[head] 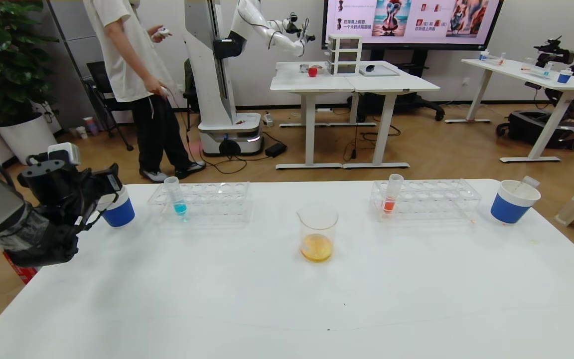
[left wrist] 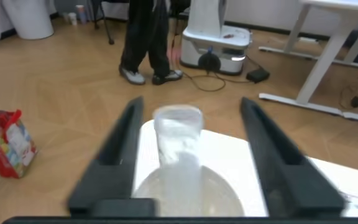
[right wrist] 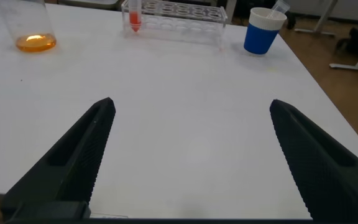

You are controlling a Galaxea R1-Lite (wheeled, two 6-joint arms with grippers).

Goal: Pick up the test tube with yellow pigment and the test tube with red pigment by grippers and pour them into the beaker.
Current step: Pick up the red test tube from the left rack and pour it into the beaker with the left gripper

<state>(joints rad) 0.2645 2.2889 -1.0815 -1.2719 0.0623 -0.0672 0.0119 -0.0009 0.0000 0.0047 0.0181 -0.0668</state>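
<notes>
My left gripper [head: 110,187] hangs over a blue-and-white paper cup [head: 119,210] at the table's far left. In the left wrist view its fingers [left wrist: 126,134] stand apart, open, on either side of a clear test tube [left wrist: 178,140] without touching it. That tube shows no colour, and its lower end is in the cup [left wrist: 225,196]. The beaker [head: 318,234] stands mid-table with orange-yellow liquid. The test tube with red pigment [head: 391,197] stands in the right rack [head: 431,199]. My right gripper [right wrist: 192,104] is open over bare table, out of the head view.
A left rack [head: 207,199] holds a tube with blue liquid [head: 175,195]. A second blue cup [head: 513,202] with a clear tube in it stands at the far right. A person and another robot are on the floor beyond the table's far edge.
</notes>
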